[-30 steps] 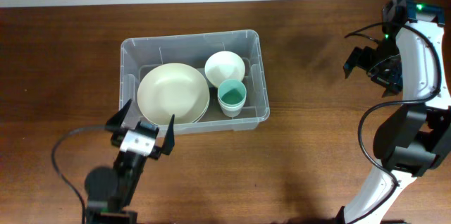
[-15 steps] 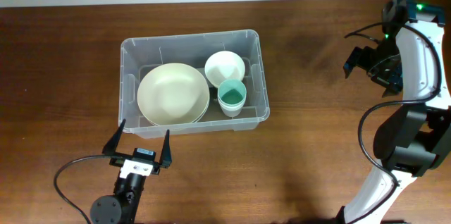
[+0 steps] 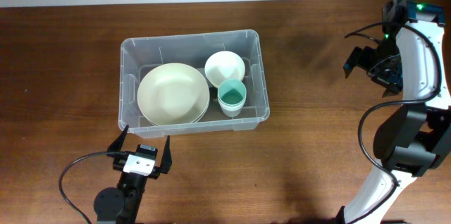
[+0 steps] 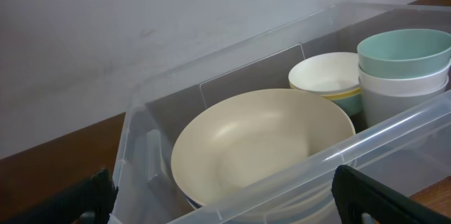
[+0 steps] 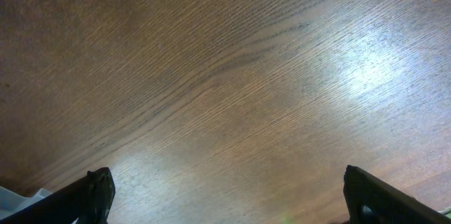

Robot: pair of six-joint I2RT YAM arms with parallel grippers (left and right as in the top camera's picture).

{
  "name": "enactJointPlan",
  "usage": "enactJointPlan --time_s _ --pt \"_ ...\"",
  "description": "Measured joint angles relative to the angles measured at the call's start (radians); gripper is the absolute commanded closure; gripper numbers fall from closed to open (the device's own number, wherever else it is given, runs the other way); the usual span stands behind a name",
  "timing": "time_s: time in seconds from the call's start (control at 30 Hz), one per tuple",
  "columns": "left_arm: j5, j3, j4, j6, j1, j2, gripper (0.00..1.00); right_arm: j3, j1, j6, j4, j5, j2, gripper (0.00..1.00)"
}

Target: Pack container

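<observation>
The clear plastic container (image 3: 254, 76) stands on the wooden table, left of centre. Inside lie a large cream bowl (image 3: 173, 94), a small white bowl (image 3: 225, 65) and a teal cup (image 3: 232, 95) stacked in a white cup. The left wrist view shows the container's near rim (image 4: 394, 136), the cream bowl (image 4: 261, 143), the small bowl (image 4: 328, 75) and the teal cup (image 4: 405, 51). My left gripper (image 3: 141, 146) is open and empty, just in front of the container's near wall. My right gripper (image 3: 366, 58) is open and empty, above bare table at the far right.
The right wrist view shows only bare wood (image 5: 225, 76) between the open fingers. The right arm reaches in from the front edge, right of centre. A black cable (image 3: 77, 175) loops beside the left arm at the front.
My left gripper has drawn back from the container's near wall towards the front edge of the table and lowered. The right arm and the container's contents have not moved.
</observation>
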Motion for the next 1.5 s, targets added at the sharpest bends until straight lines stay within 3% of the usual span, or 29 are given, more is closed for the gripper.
enactJointPlan --time_s 1.17,1.5 --pt "0.0 0.0 0.0 0.0 0.0 0.0 0.0 0.0 0.0 0.0 0.006 0.0 0.0 0.01" --pt "0.0 0.0 0.0 0.0 0.0 0.0 0.0 -0.012 0.096 -0.001 0.259 0.063 -0.109 0.01"
